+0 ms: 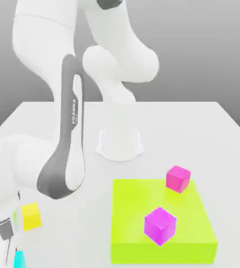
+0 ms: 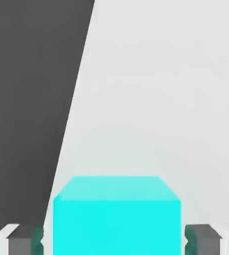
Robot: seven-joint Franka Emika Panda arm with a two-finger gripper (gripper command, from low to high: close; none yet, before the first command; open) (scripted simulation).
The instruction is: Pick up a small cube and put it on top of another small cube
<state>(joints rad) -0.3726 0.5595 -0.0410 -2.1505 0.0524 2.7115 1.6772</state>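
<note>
- Straddling the cyan cube (image 2: 117, 215), my tool (image 2: 117, 239) has one finger (image 2: 22, 240) on each side of it, low over the white surface (image 2: 161, 99).
- My tool stands part open; small gaps show beside the cube's faces, so I judge it not yet clamped.
- In the exterior view the cyan cube (image 1: 20, 259) sits at the near edge, by a yellow cube (image 1: 31, 215).
- Two magenta cubes (image 1: 160, 225) rest on a green slab (image 1: 127, 209), apart; either could be the base.
</note>
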